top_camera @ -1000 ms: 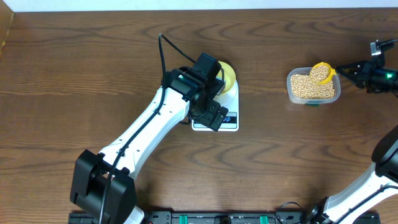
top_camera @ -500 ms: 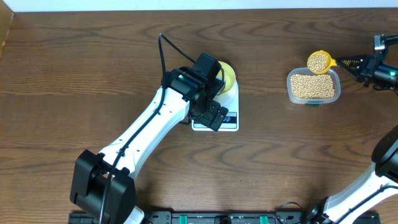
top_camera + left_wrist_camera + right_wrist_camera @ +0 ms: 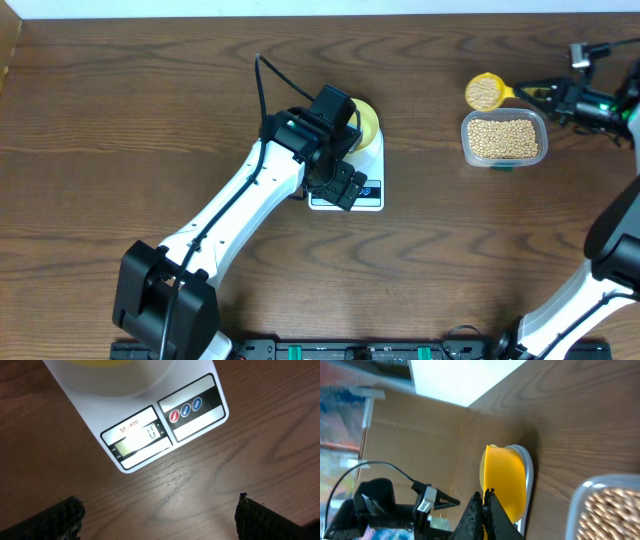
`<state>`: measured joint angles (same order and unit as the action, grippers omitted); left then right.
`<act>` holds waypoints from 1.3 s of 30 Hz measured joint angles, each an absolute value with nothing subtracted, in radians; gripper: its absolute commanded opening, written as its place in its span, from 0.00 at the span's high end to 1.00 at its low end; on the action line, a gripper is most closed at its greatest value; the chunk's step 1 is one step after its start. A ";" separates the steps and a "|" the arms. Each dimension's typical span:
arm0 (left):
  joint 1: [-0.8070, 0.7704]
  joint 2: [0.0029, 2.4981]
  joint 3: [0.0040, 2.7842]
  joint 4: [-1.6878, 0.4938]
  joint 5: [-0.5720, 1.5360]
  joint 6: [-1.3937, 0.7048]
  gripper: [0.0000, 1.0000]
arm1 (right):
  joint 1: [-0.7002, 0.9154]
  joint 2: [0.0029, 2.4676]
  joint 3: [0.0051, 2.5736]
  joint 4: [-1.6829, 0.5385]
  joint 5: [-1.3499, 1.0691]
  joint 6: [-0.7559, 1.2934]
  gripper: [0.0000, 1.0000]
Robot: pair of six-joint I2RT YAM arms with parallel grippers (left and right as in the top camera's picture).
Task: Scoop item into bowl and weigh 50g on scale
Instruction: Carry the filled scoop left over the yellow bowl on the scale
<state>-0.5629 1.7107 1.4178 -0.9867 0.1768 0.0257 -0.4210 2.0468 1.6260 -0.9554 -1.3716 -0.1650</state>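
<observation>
Near me, the left pincer (image 3: 159, 510) hangs spread wide over the front of the scale (image 3: 372, 195), which has the bowl (image 3: 368, 120) on it. Farther right, the right pincer (image 3: 540, 95), pinching the yellow scoop (image 3: 500, 93), has just lifted it out of the tub (image 3: 466, 140), full of beans (image 3: 503, 137). I think pouring comes next. The worktop (image 3: 150, 120) is brown wood, with a white strip (image 3: 300, 8) behind it.

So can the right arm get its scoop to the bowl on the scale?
Probably yes: bare table lies between the scoop in the right gripper and the bowl, whose right side is uncovered; the left gripper hangs over the scale's front.
</observation>
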 measured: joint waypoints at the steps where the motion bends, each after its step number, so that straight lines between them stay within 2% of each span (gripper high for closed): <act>1: -0.563 1.711 1.418 -0.987 0.177 0.026 0.02 | -0.406 2.047 1.626 -0.944 -1.373 -0.160 0.99; 20: -0.563 1.711 1.418 -0.987 0.177 0.026 0.02 | -0.066 2.047 1.626 -0.620 -1.326 0.124 0.99; 25: -0.563 1.711 1.418 -0.987 0.177 0.026 0.02 | 0.025 2.047 1.625 -0.535 -1.240 0.200 0.99; 39: -0.563 1.711 1.418 -0.987 0.177 0.026 0.02 | 0.160 2.047 1.626 -0.529 -0.904 0.228 0.99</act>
<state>-0.5629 1.7107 1.4178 -0.9871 0.1768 0.0257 0.1600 2.0468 1.6257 -0.5293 -0.9035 0.2276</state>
